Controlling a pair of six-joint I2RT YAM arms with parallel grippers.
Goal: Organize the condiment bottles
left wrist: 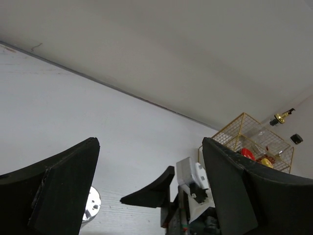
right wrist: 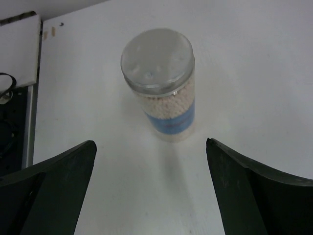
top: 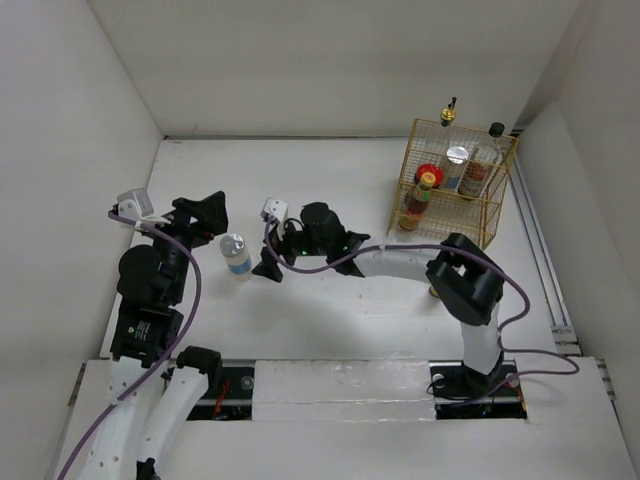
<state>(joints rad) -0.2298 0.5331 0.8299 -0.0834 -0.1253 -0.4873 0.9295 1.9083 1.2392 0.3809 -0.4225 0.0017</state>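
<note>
A silver-lidded bottle with a blue label stands upright on the white table, left of centre. In the right wrist view this bottle is just ahead of my right gripper, which is open and empty, its fingers apart from the bottle. My right gripper sits just right of the bottle. My left gripper is open and empty, high above and left of the bottle; only the bottle's silver lid shows in its view. Several other bottles stand in the gold wire basket.
In the basket at the back right are a gold-capped bottle, a black-capped clear bottle, a silver-lidded jar, a red-lidded jar and a yellow-capped red-labelled bottle. White walls close in the table on three sides.
</note>
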